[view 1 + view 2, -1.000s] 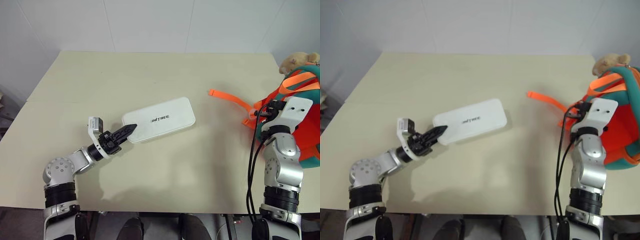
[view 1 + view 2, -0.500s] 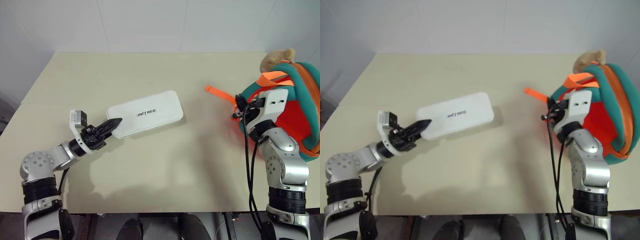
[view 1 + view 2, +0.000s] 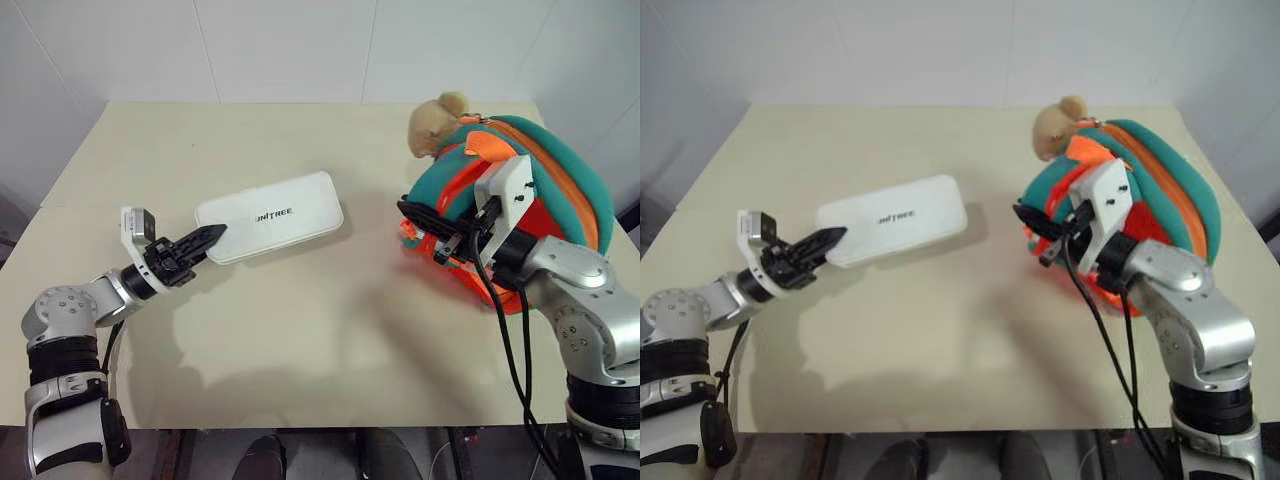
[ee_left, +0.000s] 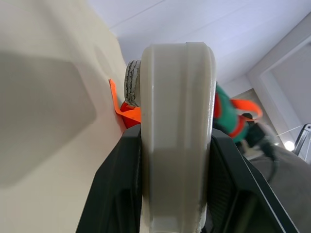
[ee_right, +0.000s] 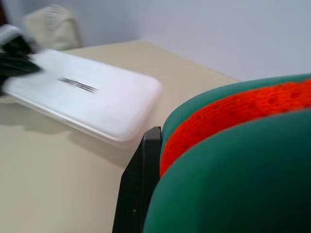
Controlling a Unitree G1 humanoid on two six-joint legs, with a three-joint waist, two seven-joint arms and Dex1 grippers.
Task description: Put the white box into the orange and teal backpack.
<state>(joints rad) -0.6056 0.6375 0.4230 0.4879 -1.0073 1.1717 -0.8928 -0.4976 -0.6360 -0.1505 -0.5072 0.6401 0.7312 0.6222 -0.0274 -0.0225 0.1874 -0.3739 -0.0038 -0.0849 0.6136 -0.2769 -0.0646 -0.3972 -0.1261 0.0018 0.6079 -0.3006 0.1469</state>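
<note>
The white box (image 3: 270, 214), flat with dark lettering on its lid, hangs just above the table with a shadow beneath it. My left gripper (image 3: 212, 234) is shut on its near-left end; in the left wrist view the box's edge (image 4: 177, 121) sits clamped between the black fingers (image 4: 121, 194). The orange and teal backpack (image 3: 545, 185) stands at the right with a tan plush toy (image 3: 435, 122) on top. My right gripper (image 3: 415, 220) is shut on its teal and orange trim (image 5: 233, 160), at the side facing the box.
The beige table (image 3: 300, 340) runs to white walls at the back. Open tabletop lies between the box and the backpack and along the front edge. Black cables (image 3: 510, 340) hang from the right arm.
My right arm has swung left and turned, dragging the backpack from the table's right edge toward the middle. My left gripper has shifted the box a little left. The head camera has also moved.
</note>
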